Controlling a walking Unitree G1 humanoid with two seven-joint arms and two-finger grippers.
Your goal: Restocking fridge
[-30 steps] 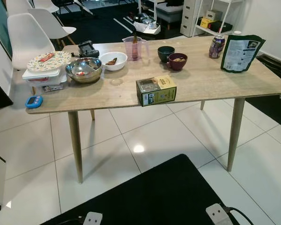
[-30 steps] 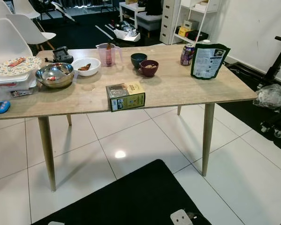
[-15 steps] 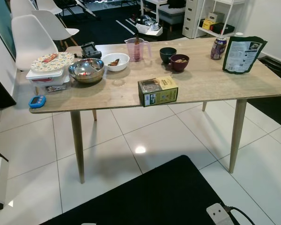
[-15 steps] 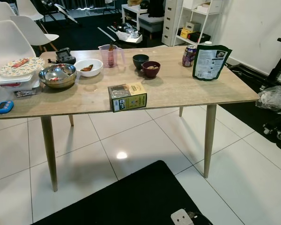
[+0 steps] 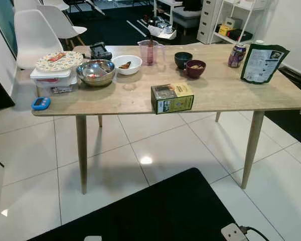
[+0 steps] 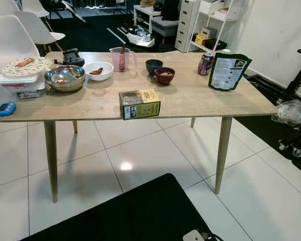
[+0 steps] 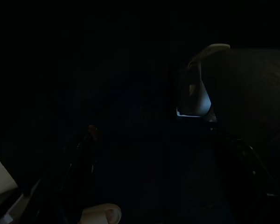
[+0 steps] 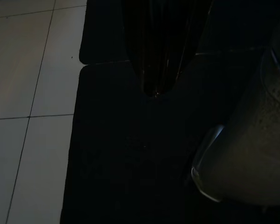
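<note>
A wooden table (image 5: 226, 90) stands before me on white tiles. Near its front edge lies a yellow-green box (image 5: 172, 98). Behind it are a maroon bowl (image 5: 195, 68) with food, a dark teal bowl (image 5: 182, 59), a pink measuring jug (image 5: 149, 51), a white bowl (image 5: 127, 64) and a steel bowl (image 5: 95, 72). At the far right stand a soda can (image 5: 236, 55) and a green pouch (image 5: 262, 63). My right gripper (image 8: 154, 91) hangs idle over the black mat, fingers together and holding nothing. The left wrist view is very dark, and the left arm hangs idle.
A patterned plate on a white container (image 5: 59, 61) and a blue timer (image 5: 40, 103) sit at the table's left end. A black mat (image 5: 155, 211) lies at my feet. White chairs (image 5: 32, 35) stand back left, shelving (image 6: 200, 25) behind, and a plastic bag (image 6: 292, 111) lies right.
The whole picture has shifted slightly, so the camera moved; the table still sits about as far off. Nothing on the table has moved.
</note>
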